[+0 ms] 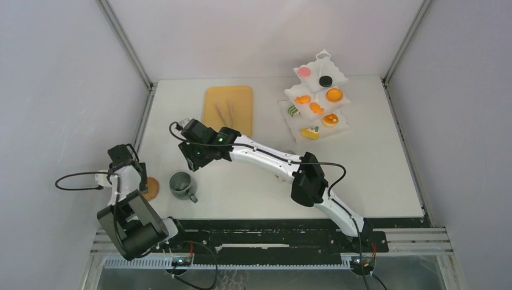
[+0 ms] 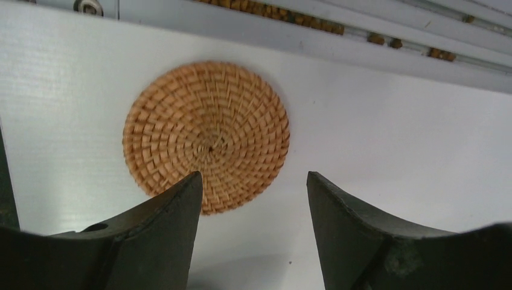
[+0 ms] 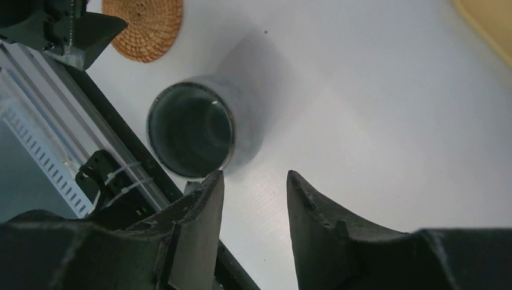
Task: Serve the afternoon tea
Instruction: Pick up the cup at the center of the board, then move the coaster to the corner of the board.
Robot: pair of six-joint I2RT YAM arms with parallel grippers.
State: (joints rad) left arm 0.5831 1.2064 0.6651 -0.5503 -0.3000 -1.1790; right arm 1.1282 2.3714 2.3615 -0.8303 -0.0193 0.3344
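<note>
A grey mug (image 1: 181,184) stands upright and empty near the table's front left; it also shows in the right wrist view (image 3: 199,130). A round woven coaster (image 1: 151,188) lies flat to its left, apart from it (image 2: 205,133) (image 3: 145,24). My right gripper (image 1: 194,158) (image 3: 253,175) is open and empty, above and just behind the mug. My left gripper (image 1: 140,178) (image 2: 253,176) is open and empty, hovering at the coaster's edge. Pastries sit on a white tiered stand (image 1: 344,77): pink round (image 1: 305,72), black round (image 1: 326,81), orange tart (image 1: 334,94), green donut (image 1: 293,110), yellow wedge (image 1: 310,133). I see only one mug and one coaster.
A tan wooden board (image 1: 241,96) with thin tan tongs (image 1: 224,112) lies at the back centre. The right arm (image 1: 272,160) stretches across the table's middle. The black front rail (image 1: 272,225) runs close to the mug and coaster. Grey walls enclose the table.
</note>
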